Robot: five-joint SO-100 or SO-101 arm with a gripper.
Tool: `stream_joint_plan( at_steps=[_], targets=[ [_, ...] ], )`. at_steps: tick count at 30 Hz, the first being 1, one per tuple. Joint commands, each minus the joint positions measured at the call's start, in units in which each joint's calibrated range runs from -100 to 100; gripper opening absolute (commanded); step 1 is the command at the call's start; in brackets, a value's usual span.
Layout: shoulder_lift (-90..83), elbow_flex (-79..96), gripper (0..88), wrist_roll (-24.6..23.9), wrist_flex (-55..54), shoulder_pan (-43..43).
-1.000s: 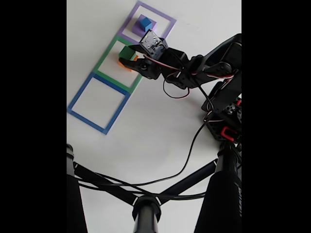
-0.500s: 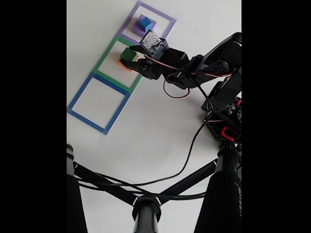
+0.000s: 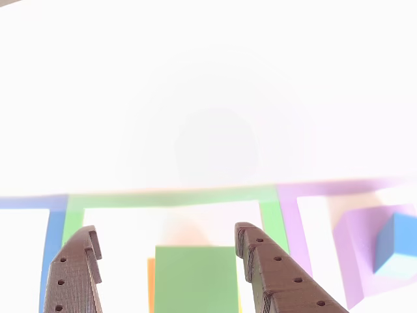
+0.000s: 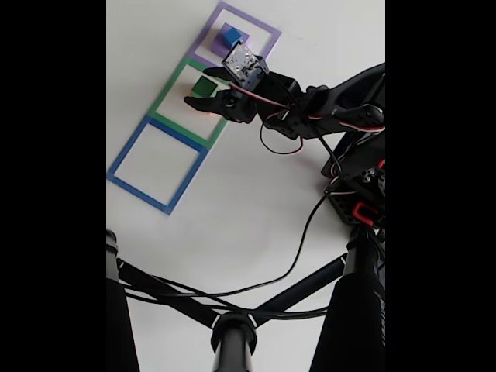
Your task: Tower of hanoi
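gripper [image 3: 166, 270]: fingers spread, straddling the green cube, one finger on each side; gaps show on both sides in the other view, so it's just been let go
green cube [image 4: 203, 87]: on top of the orange cube, inside the green outline, far-left part of the table in the fixed view; also low centre in the other view [image 3: 195, 279]
orange cube [image 4: 195, 101]: under the green one, mostly hidden, just an orange sliver at the gripper tip
blue cube [image 4: 232, 36]: sits on the purple slab [image 4: 217, 43], inside the purple outline [image 4: 267, 31] near the table's far edge
green outline [image 4: 169, 94]: middle square, holds the orange+green stack
blue outline [image 4: 128, 155]: nearest of the three
table [image 4: 248, 217]: white; arm reaches in from the right edge
progress: mid-game, judged; blocks split over two squares, purple+blue in one, orange+green in the other
left to do: likely back away from green and go for blue next, then keep shuffling until all four stack in one square; which square is the goal can't be told
risk: the fingers backing away could nudge the orange cube under the green
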Motion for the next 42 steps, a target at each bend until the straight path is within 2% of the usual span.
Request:
stream_joint_plan(
  at_steps=[1,7,12,15,18,26,34,38,42],
  targets=[
    [-14.2,-7.9,19.1,0.0,21.0,-0.3],
    [-24.2,-30.6,4.6,0.0,61.7,0.8],
    [-23.6,-56.5,2.2,0.0,93.6,2.2],
    [-21.2,-70.6,1.3,0.0,107.5,3.5],
    [-18.7,-81.9,0.7,0.0,116.3,4.8],
    [-14.5,-96.7,0.6,0.0,128.4,11.6],
    [-14.6,-96.6,4.0,0.0,128.4,17.4],
    [-15.2,-91.7,13.1,0.0,126.3,21.4],
    [-19.4,-77.0,22.7,0.0,115.5,24.8]
  ],
)
